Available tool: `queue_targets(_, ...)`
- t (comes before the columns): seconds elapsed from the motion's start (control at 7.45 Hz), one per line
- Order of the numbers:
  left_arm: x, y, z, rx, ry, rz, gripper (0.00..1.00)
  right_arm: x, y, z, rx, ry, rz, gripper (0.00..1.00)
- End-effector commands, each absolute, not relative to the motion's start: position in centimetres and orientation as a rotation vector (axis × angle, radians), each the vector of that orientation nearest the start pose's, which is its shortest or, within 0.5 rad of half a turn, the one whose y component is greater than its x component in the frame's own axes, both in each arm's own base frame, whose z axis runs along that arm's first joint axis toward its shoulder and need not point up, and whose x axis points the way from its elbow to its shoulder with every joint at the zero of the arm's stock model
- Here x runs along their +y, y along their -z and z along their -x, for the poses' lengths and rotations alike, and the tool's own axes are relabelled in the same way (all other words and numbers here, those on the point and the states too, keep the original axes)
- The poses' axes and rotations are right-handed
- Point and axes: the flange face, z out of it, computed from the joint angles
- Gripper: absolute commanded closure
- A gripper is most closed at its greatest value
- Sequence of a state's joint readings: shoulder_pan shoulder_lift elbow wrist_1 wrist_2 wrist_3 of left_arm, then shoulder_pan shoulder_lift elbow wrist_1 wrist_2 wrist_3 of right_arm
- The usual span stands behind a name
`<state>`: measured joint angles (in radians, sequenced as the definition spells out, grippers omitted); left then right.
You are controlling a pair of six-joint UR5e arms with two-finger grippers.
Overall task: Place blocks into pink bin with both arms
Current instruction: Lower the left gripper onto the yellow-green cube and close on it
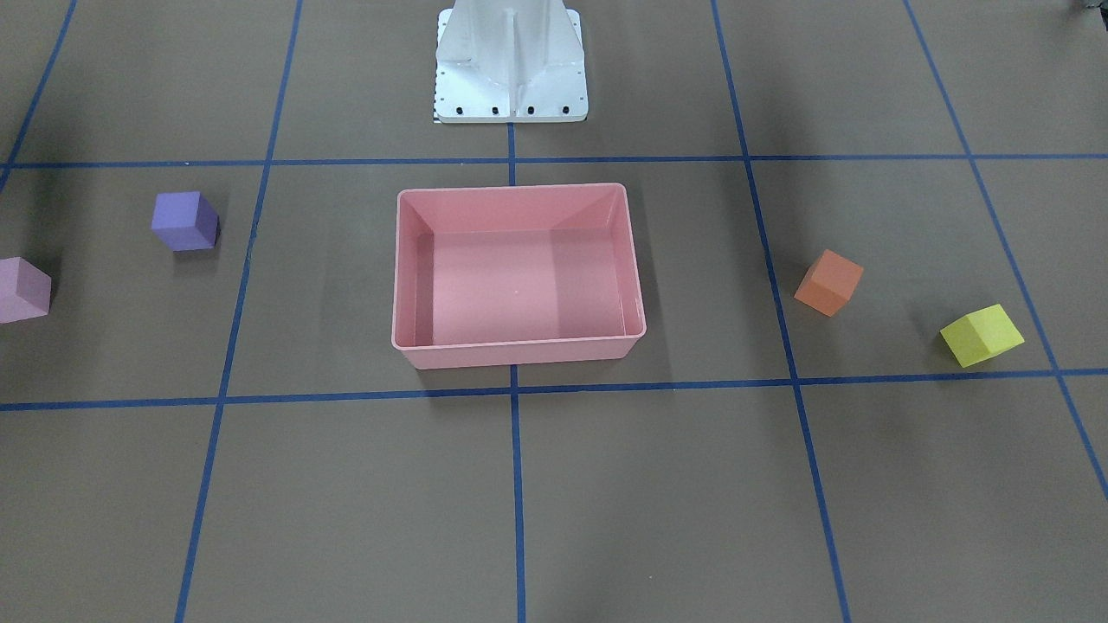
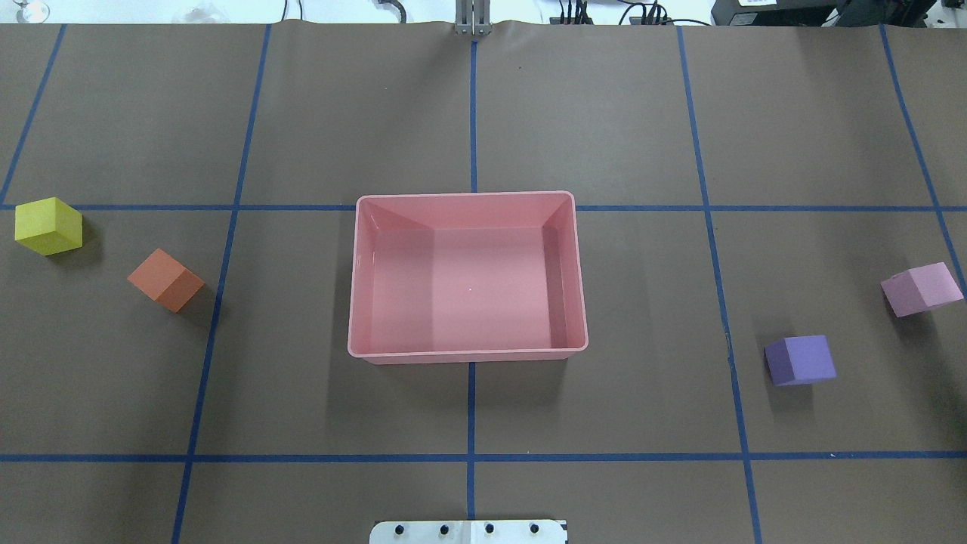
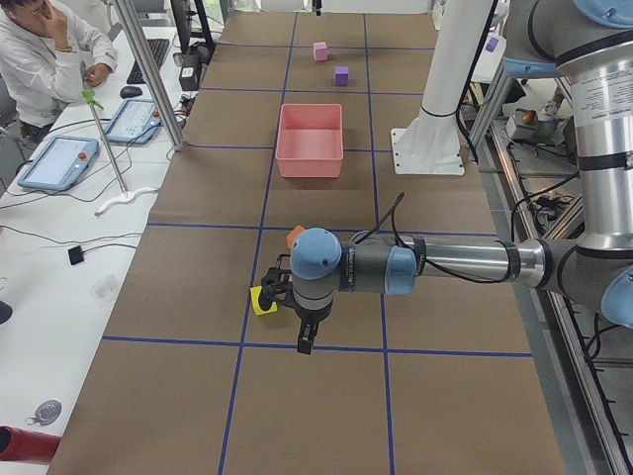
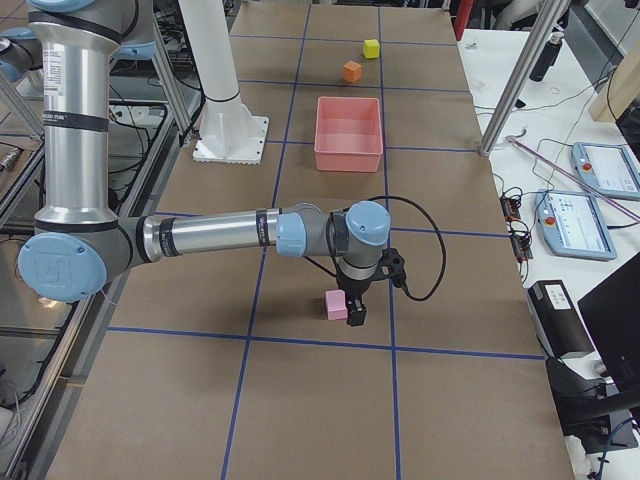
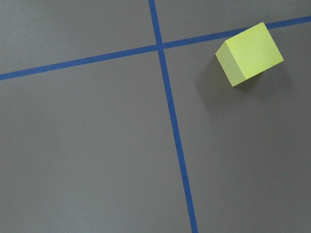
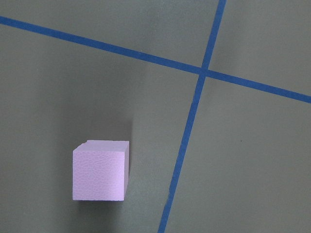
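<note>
Yellow block [image 2: 47, 225] and orange block [image 2: 166, 279] sit by the desk's left edge, purple block [image 2: 799, 360] and light pink block [image 2: 920, 289] by its right, pink bin [image 2: 468, 352] mid-desk. Probably light, squashy foam: pinch flat opposite faces. For left gripper [image 3: 307, 342] and right gripper [image 4: 356, 314], I cannot tell whether they are parted or closed.

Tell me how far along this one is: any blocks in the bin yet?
Nothing done: the salmon-pink plastic bin is empty. The yellow foam cube, orange foam cube, purple foam cube and light-pink foam cube all sit outside it. In hand: the left gripper hangs by the yellow cube, the right gripper by the light-pink one. All four remain.
</note>
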<state>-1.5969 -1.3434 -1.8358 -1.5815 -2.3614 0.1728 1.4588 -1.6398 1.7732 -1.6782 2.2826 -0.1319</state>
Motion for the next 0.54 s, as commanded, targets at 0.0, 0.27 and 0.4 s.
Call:
queue_targets(0.0,-39.7,-62.7,7.3,0.784,-0.158,-0.124,0.00,-46.6,-60.6,-1.6,-0.713,0.244,-0.035,0.00)
queue_targets(0.27,-40.1,-61.3,7.0,0.818,-0.168,-0.150,0.00,-46.9,-60.0,-1.6,-0.715,0.226,-0.039,0.00)
queue_targets(0.4,-40.5,-61.0,6.8,0.848,-0.170,-0.157,0.00,-47.5,-59.0,-1.4,-0.715,0.214,-0.049,0.00)
